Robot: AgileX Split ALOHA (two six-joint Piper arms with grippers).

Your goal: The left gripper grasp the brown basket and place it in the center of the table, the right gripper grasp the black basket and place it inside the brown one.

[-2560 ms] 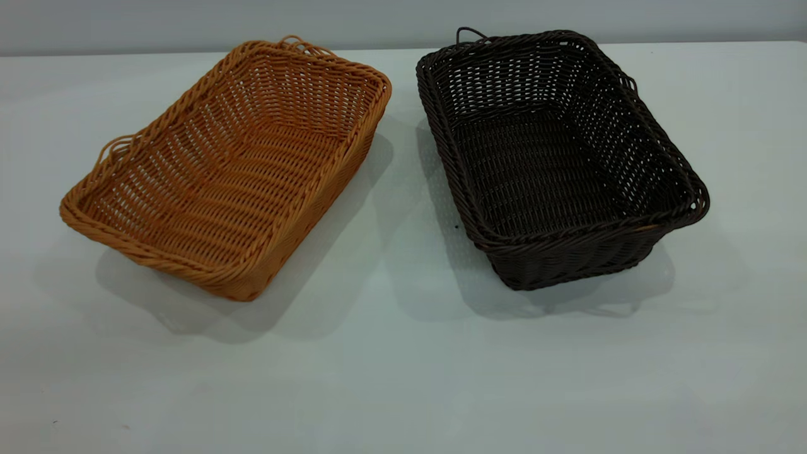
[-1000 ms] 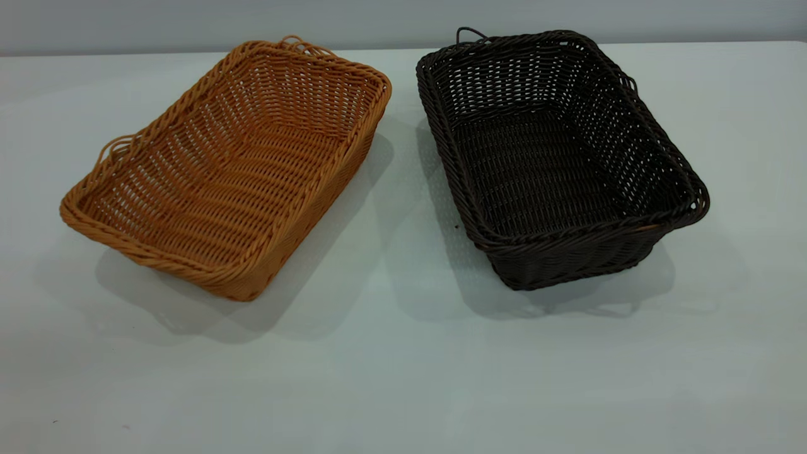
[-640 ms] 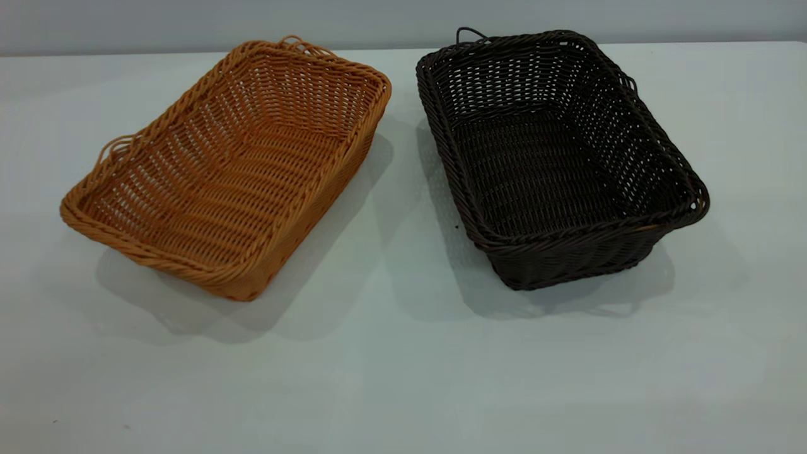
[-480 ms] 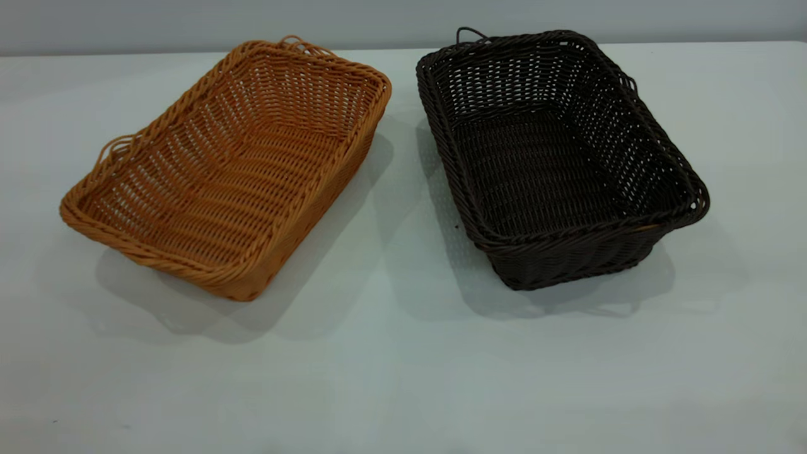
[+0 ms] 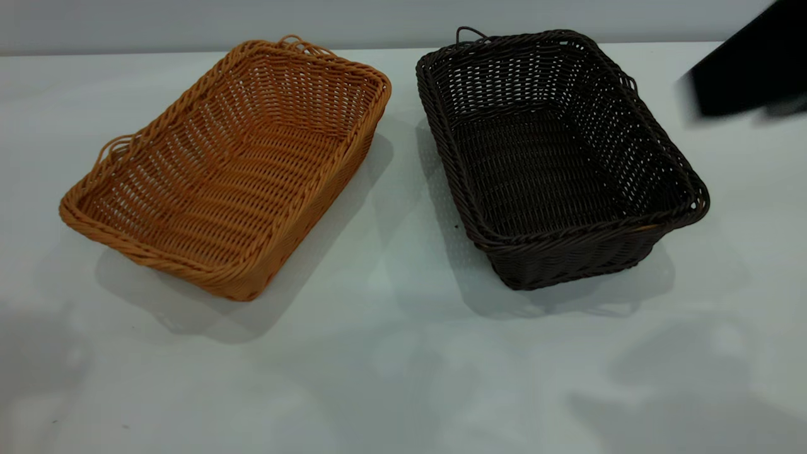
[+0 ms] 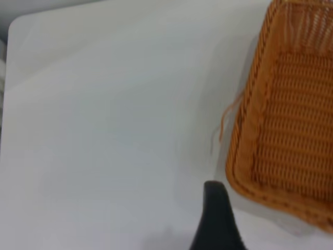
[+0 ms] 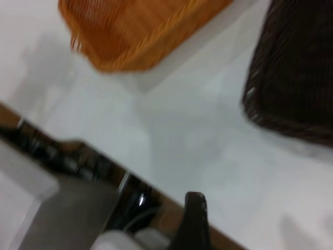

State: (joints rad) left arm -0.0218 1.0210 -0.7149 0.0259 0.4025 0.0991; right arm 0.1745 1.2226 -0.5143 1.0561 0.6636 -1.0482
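Starting out with both baskets on the table (image 5: 391, 353), neither one grasped yet.

We see the brown basket (image 5: 227, 170) at the left and the black basket (image 5: 555, 157) beside it, apart; we risk nudging the black one if the right arm (image 5: 750, 63), newly entered at the far right edge since half a second ago, swings in before the brown one is centred. Of the left gripper (image 6: 217, 219) and right gripper (image 7: 193, 221), we cannot tell whether the claws are spread.
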